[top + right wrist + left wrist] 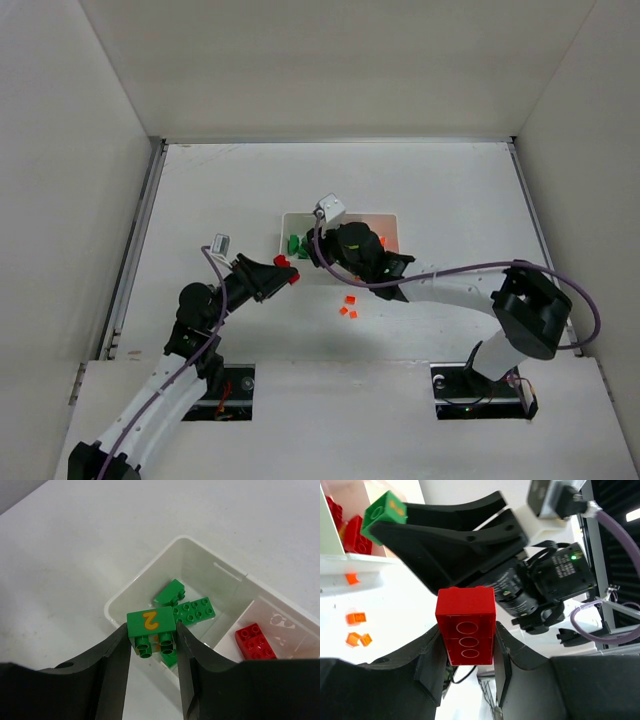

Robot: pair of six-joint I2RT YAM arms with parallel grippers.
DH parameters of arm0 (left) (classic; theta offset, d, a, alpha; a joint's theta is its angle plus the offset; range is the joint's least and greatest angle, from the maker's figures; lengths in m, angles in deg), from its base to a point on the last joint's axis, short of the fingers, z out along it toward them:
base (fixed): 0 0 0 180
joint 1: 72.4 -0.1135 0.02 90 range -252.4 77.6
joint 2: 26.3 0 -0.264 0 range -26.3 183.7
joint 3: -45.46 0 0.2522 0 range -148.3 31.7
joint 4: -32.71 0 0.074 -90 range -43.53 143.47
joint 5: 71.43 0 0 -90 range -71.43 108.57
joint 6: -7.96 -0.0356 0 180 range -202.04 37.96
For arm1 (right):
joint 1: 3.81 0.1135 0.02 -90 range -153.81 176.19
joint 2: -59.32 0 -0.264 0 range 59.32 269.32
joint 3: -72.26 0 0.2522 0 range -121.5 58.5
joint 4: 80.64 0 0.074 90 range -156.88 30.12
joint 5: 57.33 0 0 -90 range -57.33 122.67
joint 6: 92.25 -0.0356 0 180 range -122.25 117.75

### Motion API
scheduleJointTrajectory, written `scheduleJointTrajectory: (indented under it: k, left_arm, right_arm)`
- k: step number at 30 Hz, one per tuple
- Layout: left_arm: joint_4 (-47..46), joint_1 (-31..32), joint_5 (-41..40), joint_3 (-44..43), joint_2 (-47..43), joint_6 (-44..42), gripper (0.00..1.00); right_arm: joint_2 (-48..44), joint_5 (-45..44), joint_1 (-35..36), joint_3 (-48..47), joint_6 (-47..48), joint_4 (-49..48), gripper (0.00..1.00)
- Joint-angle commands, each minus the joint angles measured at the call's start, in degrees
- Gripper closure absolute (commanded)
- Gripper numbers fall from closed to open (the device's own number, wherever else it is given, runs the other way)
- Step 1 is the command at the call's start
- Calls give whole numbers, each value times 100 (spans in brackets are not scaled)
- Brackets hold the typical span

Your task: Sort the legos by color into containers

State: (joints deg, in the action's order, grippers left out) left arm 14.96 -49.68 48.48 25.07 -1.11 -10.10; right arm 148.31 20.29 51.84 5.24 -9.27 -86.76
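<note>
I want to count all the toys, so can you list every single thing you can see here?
tray: one, white, divided, on the table
green bricks: at least two, green, in the tray's end compartment
red bricks: at least two, red, in another compartment
orange pieces: three or four, bright orange, loose on the table near the tray
number brick: one, green with a yellow 2, held above the green compartment's edge
red brick: one, red, held off the table
table: one, white
left gripper: one, black, shut on the red brick
right gripper: one, black, shut on the number brick
</note>
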Motion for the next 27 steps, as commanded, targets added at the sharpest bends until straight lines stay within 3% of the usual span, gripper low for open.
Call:
scheduleJointTrajectory:
  k: [1,3,8,13,16,21,27]
  left_arm:
    - [-5,-193,59,-4,-172,-128,77]
    - [4,-237,103,-40,-164,-163,77]
    - [-4,-273,50,-224,99,-365,77]
    - [-5,-220,-397,-452,346,-759,76]
    - [4,-1,-810,-646,661,-1155,76]
    - [-57,911,-1978,-1198,1680,-2103,76]
    - [4,2275,-3753,-2428,3691,-3729,75]
  right_arm:
    - [197,-326,-103,-361,-228,-657,70]
    - [329,-457,-139,-422,-334,-675,66]
    - [409,-984,-121,-397,-220,-780,33]
    - [-179,-1178,-174,94,-211,-912,31]
    - [-933,-1590,-183,814,-273,-1018,39]
    - [-2760,-2565,-156,2413,-728,-984,70]
    - [-4607,-3183,-112,3382,-2186,377,77]
